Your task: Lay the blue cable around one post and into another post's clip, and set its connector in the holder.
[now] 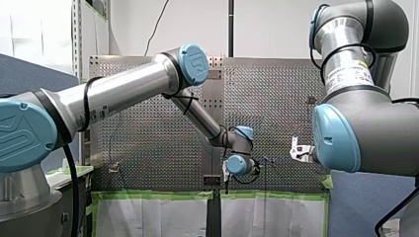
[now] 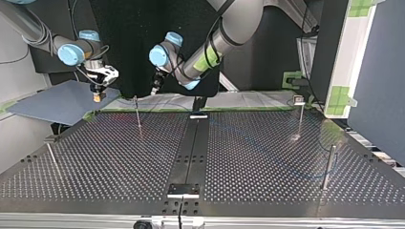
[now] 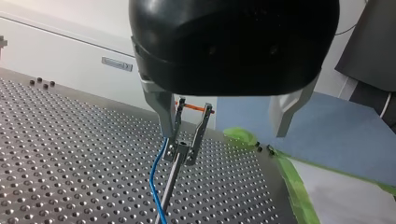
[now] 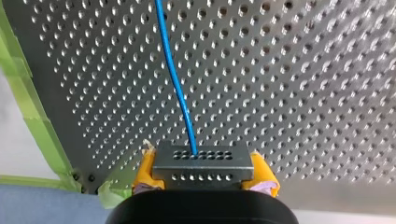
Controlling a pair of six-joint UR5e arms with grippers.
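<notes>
My right tool is clamped on the grey connector, with its yellow pads pressing on both ends of the block. The blue cable leaves the connector's upper row of holes and runs straight ahead over the perforated tabletop. The tabletop's edge beside the tool carries green tape.

My left tool has its metal fingers spread wide apart and holds nothing. One finger stands just beside the clip on top of a thin post; the other is well off to the side. The cable climbs alongside that post to the foot of the clip, but I cannot tell whether it is seated in the clip. Past the post the tabletop ends at the tape, and beyond that lies a blue sheet.

In the top view, a black plate sits nearest the camera on the tabletop's centre strip. A near post stands at the view's right, and a far post with a small head stands behind it. A faint blue line of cable crosses that half of the tabletop. At the far edge my left tool hangs by the thin post. My right tool holds the connector in the air at the view's left, above the corner of the blue sheet and well apart from the black plate.
</notes>
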